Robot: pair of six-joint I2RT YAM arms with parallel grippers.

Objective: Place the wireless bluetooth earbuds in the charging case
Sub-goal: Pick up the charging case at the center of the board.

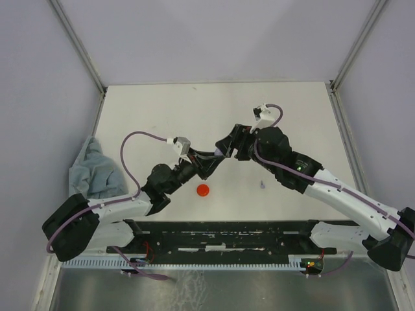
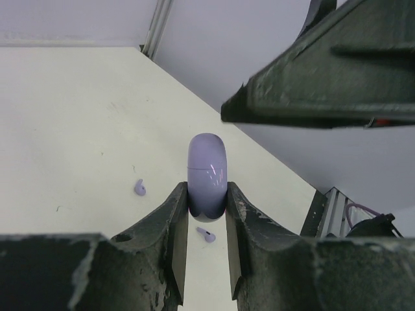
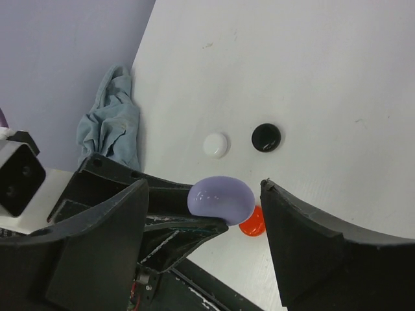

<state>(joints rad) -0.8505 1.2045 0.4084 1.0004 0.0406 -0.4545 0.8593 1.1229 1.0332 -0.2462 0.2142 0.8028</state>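
— Where's the smooth lavender plastic charging case (image 2: 207,170)?
— Clamped tight in the left pincer (image 2: 207,197), its long axis poking out between the wide, empty jaws of the right pincer (image 3: 202,194).
— And the tiny lavender stemmed earbuds (image 2: 140,188)?
— Down on the white bench (image 2: 78,129), probably nearer the right one.

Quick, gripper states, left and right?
The left gripper is shut on the lavender case.
The right gripper is open, its jaws either side of that case, not gripping it.
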